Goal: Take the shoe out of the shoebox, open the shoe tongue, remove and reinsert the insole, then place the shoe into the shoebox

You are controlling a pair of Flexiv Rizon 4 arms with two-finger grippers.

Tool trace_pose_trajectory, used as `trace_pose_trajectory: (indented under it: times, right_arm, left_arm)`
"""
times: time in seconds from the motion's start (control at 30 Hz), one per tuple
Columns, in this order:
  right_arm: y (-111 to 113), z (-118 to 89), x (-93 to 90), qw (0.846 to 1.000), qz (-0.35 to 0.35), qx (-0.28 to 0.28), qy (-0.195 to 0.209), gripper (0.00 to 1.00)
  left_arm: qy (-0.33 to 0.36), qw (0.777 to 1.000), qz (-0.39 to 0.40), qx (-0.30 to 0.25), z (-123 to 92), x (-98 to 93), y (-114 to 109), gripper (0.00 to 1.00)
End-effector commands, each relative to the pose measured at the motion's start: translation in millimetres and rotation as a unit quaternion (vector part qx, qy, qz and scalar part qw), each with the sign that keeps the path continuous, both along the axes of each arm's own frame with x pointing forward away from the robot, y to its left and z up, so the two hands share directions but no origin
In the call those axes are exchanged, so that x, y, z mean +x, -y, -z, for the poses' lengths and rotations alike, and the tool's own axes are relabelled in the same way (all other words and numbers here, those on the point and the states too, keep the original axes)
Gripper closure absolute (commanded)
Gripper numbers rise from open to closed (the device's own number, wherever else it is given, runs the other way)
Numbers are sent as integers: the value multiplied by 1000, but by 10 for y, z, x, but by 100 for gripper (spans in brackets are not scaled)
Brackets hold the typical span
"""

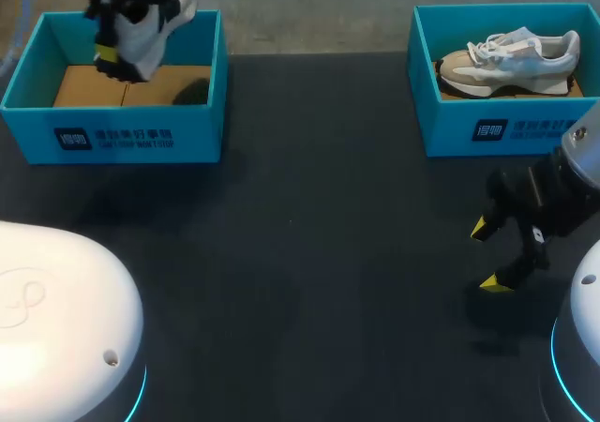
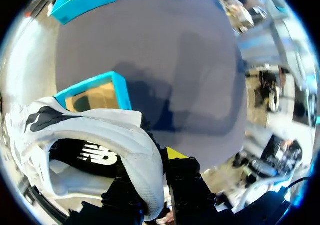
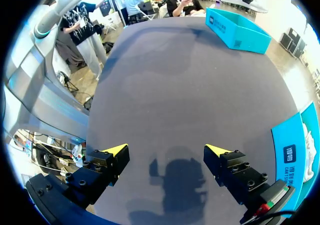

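The tabletop (image 1: 309, 253) is dark, matt and smooth. The shoebox (image 1: 141, 139) is matt teal card, with raw brown cardboard inside. The shoe (image 2: 100, 130) has a smooth white upper — soft, leather-like, barely sheened. The right tool (image 3: 165, 150) is matt black plastic, yellow-tipped.

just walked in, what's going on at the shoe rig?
The left gripper is shut on the collar of a white shoe, holding it up over the left shoebox. The right gripper hangs open and empty over the table, in front of the right shoebox, where a second shoe lies on its side.
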State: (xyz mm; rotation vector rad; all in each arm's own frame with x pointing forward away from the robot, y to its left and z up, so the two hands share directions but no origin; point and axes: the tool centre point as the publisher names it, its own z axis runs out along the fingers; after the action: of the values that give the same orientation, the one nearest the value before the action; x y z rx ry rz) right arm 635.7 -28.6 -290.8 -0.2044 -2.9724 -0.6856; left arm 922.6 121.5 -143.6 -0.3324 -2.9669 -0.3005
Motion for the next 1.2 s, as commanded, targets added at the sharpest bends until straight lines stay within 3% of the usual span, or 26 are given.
trace_pose_trajectory:
  times: [0.03,0.17,0.63,0.7,0.93,0.97,1.13,1.2]
  right_arm:
    - [-7,4,-14,1000,1,-2,1,0]
    - [-7,4,-14,1000,1,-2,1,0]
    - [-7,4,-14,1000,1,-2,1,0]
    - [-7,4,-14,1000,1,-2,1,0]
    - [-7,4,-14,1000,1,-2,1,0]
    - [-7,4,-14,1000,1,-2,1,0]
    - [-7,4,-14,1000,1,-2,1,0]
    - [-7,4,-14,1000,1,-2,1,0]
  left_arm:
    - [2,998,60,-14,-65,-10,-394,100]
    - [7,996,91,-10,-87,51,-630,100]
    - [7,996,91,-10,-87,51,-630,100]
    - [30,992,122,13,-86,64,-694,100]
    - [41,946,318,37,-54,235,-1179,100]
    - [30,945,323,33,-41,292,-1249,100]
    - [40,899,436,19,30,391,-1519,100]
    - [39,892,449,33,46,450,-1598,100]
